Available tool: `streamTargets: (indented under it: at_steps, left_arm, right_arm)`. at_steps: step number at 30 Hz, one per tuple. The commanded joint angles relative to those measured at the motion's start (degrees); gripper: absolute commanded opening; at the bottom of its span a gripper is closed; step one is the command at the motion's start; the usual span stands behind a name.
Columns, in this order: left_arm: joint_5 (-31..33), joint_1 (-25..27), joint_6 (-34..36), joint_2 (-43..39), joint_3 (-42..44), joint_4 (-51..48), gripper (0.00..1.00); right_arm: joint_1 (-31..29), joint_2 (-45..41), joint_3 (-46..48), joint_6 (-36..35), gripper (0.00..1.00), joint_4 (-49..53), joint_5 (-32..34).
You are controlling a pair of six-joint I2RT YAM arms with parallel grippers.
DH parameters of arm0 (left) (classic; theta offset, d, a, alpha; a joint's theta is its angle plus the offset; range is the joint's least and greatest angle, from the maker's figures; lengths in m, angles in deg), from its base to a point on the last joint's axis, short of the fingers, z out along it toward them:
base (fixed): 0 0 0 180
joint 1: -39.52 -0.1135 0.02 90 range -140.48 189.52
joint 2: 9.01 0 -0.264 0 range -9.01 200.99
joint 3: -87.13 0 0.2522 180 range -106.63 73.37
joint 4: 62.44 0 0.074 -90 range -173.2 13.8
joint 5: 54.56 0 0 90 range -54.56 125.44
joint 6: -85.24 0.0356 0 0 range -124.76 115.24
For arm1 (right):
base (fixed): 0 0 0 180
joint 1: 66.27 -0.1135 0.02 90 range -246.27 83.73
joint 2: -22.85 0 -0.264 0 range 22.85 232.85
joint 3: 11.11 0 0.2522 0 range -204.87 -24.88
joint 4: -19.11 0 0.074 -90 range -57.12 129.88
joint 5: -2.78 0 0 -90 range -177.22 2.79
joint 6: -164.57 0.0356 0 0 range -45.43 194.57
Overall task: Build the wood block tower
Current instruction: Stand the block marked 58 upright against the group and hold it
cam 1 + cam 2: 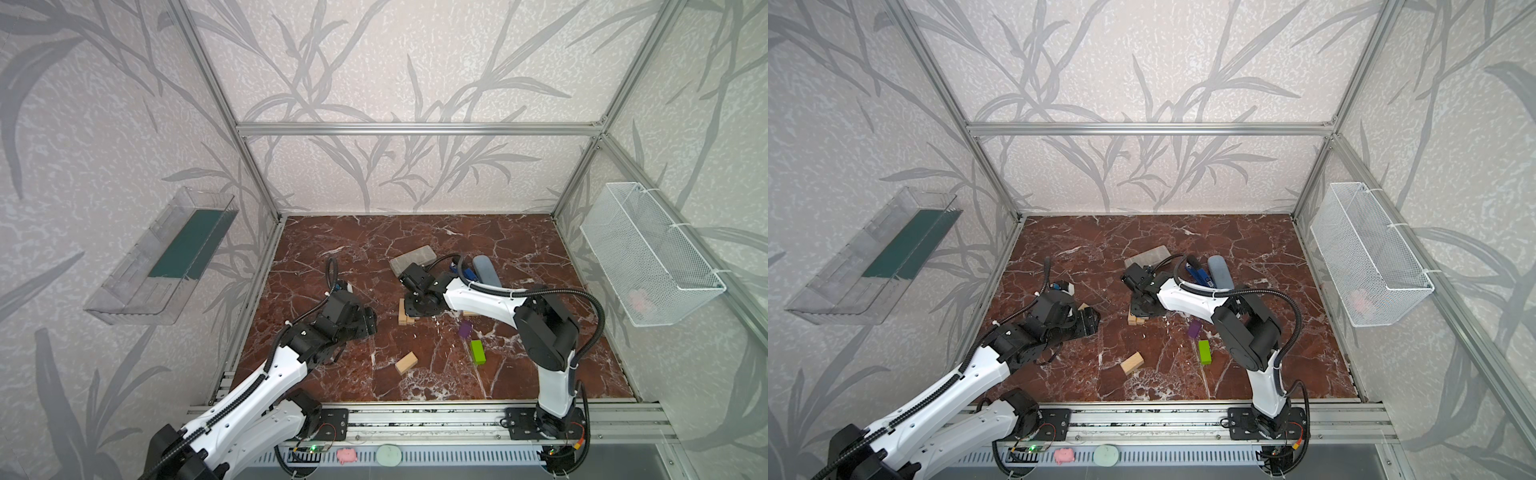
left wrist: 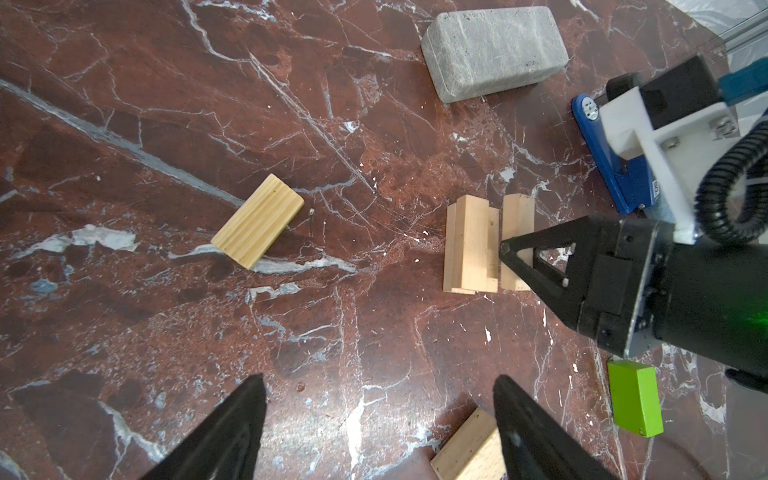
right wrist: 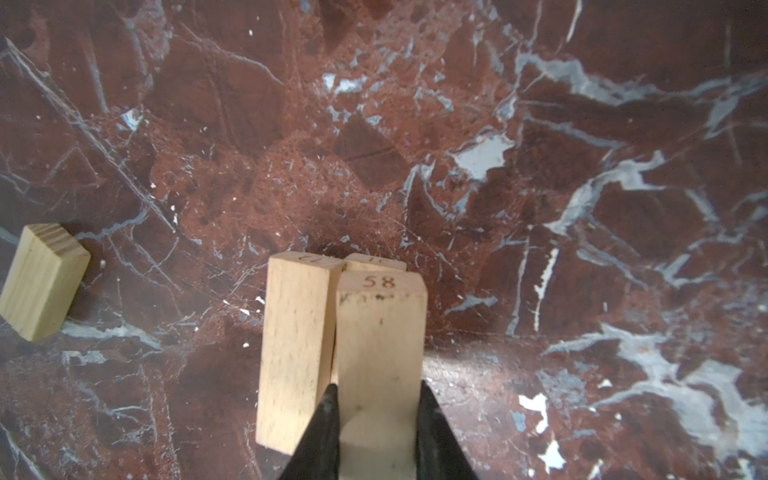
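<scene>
Three loose pale wood blocks point(image 2: 257, 220), one lime green block point(image 1: 477, 351), one purple block point(image 1: 465, 329), right fingers point(image 3: 322, 432) clamped on numbered pale block point(image 3: 380, 353), left fingers point(image 2: 224, 436) apart.

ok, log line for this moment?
phase: placing | right gripper: shut on pale block, at stack | left gripper: open, empty | loose: green block, purple block

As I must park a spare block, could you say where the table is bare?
Bare: the far strip between the grey slab and the back wall; the near strip between the loose pale block, lime green block and front rail. Crowded around the tower and right gripper.
</scene>
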Motion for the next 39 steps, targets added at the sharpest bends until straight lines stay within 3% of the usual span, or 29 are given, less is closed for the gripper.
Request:
streamTargets:
  at_steps: [1, 15, 39]
  left_arm:
    - [0.6, 0.0, -0.1, 0.3, 0.4, 0.7, 0.84]
    - [0.8, 0.0, -0.1, 0.9, 0.2, 0.6, 0.84]
    - [0.7, -0.1, -0.1, 1.3, -0.1, 0.9, 0.84]
  right_arm:
    - [0.4, 1.3, 0.4, 0.6, 0.19, -0.8, -0.4]
    - [0.7, 1.9, 1.2, 0.7, 0.20, -1.3, -1.1]
    - [0.7, 0.0, 2.2, 0.9, 0.36, -2.4, -2.6]
